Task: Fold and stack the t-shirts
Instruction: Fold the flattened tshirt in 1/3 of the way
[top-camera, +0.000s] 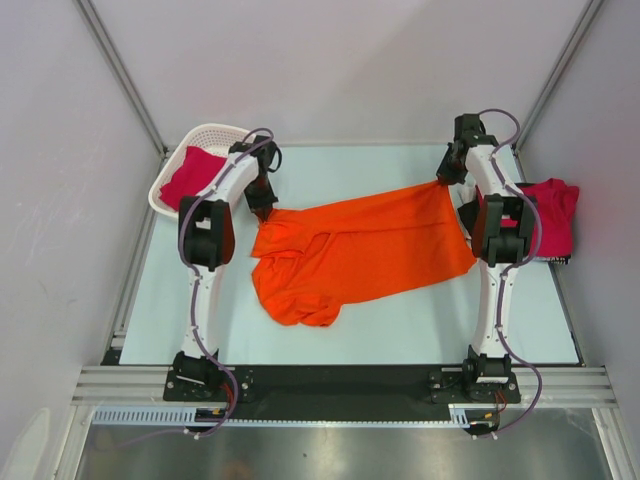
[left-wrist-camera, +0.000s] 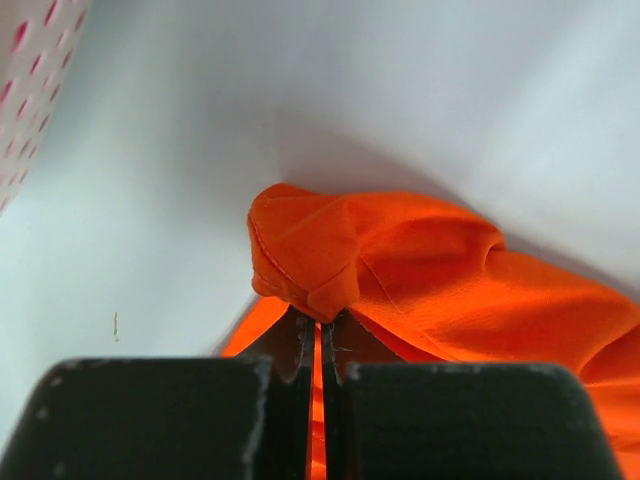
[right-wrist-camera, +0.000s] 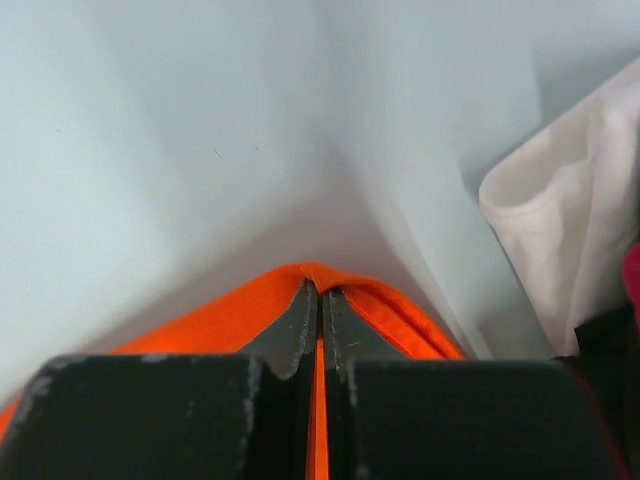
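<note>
From above, the orange shirt is seen mid-table, stretched between the left gripper at its far-left corner and the right gripper at its far-right corner, likely so it can be pulled flat for folding. In the left wrist view, the jaws are clamped on bunched cloth. In the right wrist view, an edge is pinched likewise.

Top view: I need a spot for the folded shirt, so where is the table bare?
Bare: the near strip of table between the orange t-shirt and the arm bases, and the far strip between the basket and the right gripper. Crowded: the far left corner with the basket, the right edge with the red t-shirts.
</note>
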